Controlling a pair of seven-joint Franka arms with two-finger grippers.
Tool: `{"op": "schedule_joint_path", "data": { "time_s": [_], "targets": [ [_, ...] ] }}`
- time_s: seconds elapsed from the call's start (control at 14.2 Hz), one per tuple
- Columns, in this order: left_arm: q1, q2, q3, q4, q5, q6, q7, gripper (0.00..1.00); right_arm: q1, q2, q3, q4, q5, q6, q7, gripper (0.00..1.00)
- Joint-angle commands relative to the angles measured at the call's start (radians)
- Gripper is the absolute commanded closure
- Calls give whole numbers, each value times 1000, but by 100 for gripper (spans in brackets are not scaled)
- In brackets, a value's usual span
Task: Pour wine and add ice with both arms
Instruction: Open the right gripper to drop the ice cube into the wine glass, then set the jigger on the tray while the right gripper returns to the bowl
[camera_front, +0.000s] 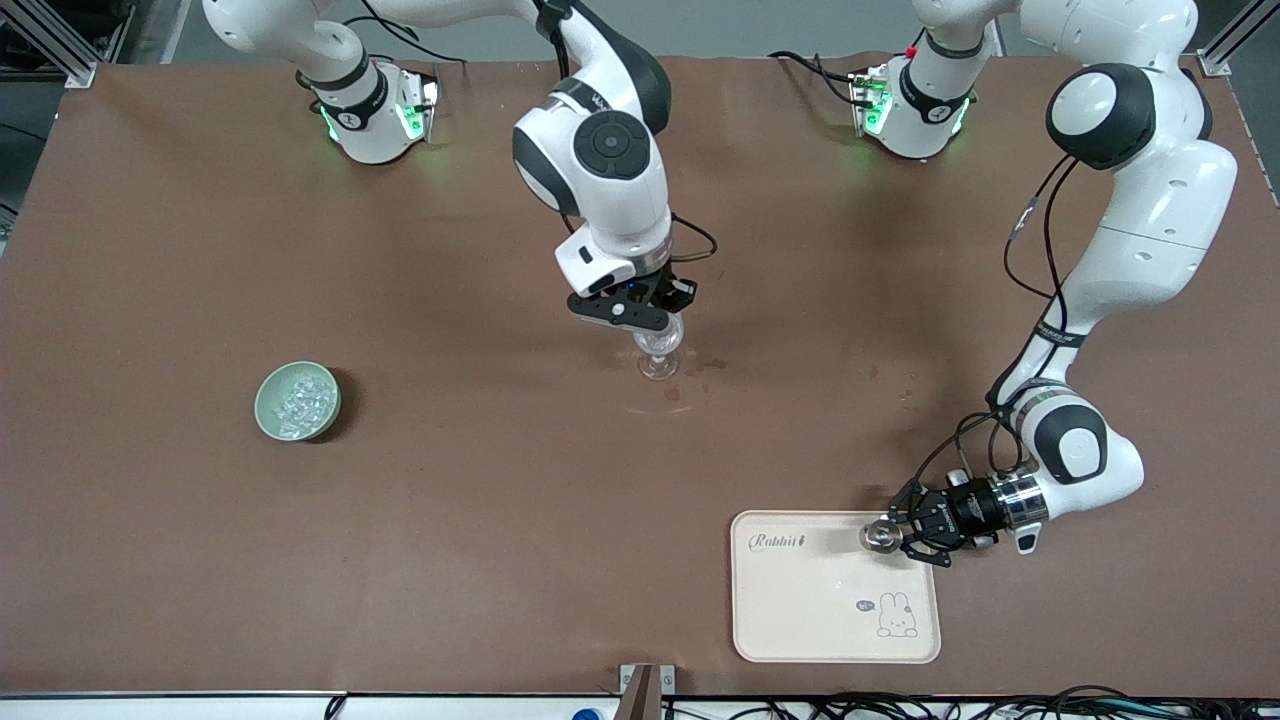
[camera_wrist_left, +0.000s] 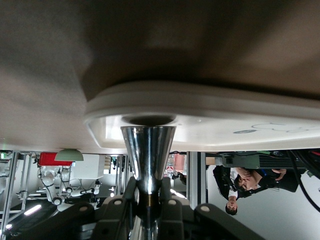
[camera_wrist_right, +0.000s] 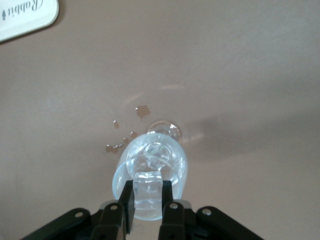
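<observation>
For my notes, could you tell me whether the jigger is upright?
Upright: the jigger is just above the tray, gripped at its waist by the left end effector.

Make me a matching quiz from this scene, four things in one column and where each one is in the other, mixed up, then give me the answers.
Things:
1. jigger
2. ice cube
3. green bowl
4. spilled drops

Places:
A. on the table toward the right arm's end, holding a heap of ice
B. on the brown table beside the foot of the wine glass
C. in the left end effector, over the tray
D. in the right end effector, over the wine glass

Pairs: 1-C, 2-D, 3-A, 4-B
</observation>
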Motion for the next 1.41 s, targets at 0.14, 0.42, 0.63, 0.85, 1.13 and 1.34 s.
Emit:
{"op": "schedule_joint_path", "data": {
  "time_s": [0.14, 0.42, 0.63, 0.85, 1.13, 1.34],
  "targets": [
    [-7, 19, 1, 22, -44, 2, 34, 97, 16, 30, -9, 22, 39, 35, 10, 93],
    [-3, 11, 0, 16, -44, -12, 40, 98, 16, 30, -9, 22, 41, 34, 1, 47],
    [-10, 16, -8, 18, -96, -12, 60, 98, 10, 25, -11, 22, 39, 26, -5, 16],
    [-12, 20, -2, 13, -124, -12, 92, 96, -7, -1, -18, 21, 30, 18, -7, 7],
    [-15, 20, 1, 12, -124, -11, 101, 89, -116, -116, -34, 11, -31, -124, -89, 1],
    [-21, 19, 3, 12, -123, -11, 106, 58, -235, -182, -40, -5, -117, -207, -182, 1]
  ]
}}
